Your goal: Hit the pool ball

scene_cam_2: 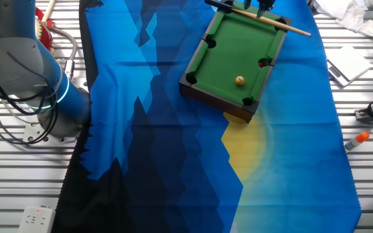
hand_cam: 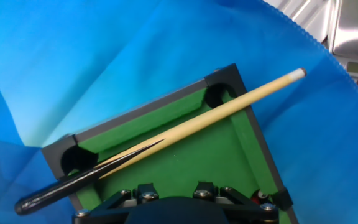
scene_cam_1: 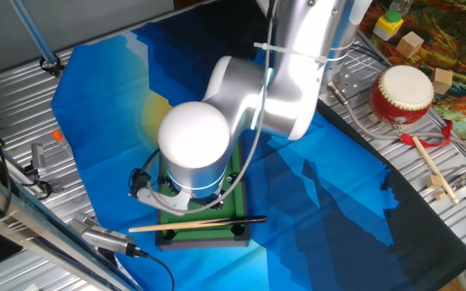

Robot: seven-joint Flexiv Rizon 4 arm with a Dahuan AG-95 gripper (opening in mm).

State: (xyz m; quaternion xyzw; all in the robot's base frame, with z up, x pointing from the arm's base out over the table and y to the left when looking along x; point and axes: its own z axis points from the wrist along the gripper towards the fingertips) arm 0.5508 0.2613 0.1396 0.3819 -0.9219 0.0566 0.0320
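The pool ball (scene_cam_2: pixel 239 80), tiny, orange and glossy, rests on the green felt of the toy pool table (scene_cam_2: pixel 225 52) toward one end. A wooden cue (hand_cam: pixel 166 140) with a black butt lies slanted across the rails at the opposite end. My gripper (hand_cam: pixel 174 190) hangs over that end just behind the cue, its two fingers spread apart with nothing between them. Its dark fingers (scene_cam_2: pixel 262 5) show at the frame's top edge in the other fixed view. In one fixed view the arm (scene_cam_1: pixel 192 145) hides the ball; the cue (scene_cam_1: pixel 201 224) shows below it.
A blue cloth (scene_cam_2: pixel 160 129) covers the slatted metal table. A red toy drum (scene_cam_1: pixel 401 95), a drumstick (scene_cam_1: pixel 434 170) and wooden blocks (scene_cam_1: pixel 411 44) sit to one side. An orange-capped marker (scene_cam_2: pixel 358 138) lies off the cloth. A tiny red ball (hand_cam: pixel 258 198) sits near a pocket.
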